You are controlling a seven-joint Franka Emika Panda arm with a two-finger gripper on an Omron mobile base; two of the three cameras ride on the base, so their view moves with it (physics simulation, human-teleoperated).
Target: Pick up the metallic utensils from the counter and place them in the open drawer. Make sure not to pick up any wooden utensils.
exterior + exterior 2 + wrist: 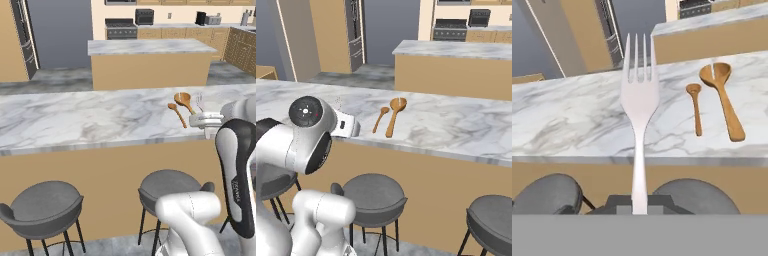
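Note:
My gripper [639, 204] is shut on the handle of a pale-silver fork [640, 95], one of the metallic utensils. Its tines point away from the hand, over the counter [567, 120]. In the left base view the gripper [201, 116] hangs at the counter's [75, 120] front edge, right of centre. Two wooden utensils lie on the marble just beyond it: a large spoon [184, 101] [395, 116] [724, 97] and a small spoon [177, 115] [381, 119] [696, 107]. Both spoons lie apart from the fork. The open drawer is out of view.
Grey bar stools [47, 205] [167, 187] [373, 195] stand against the counter's tan base. A second marble island [150, 47] stands behind it, with a dark fridge [25, 35] at the back left and a stove [120, 27] on the far wall.

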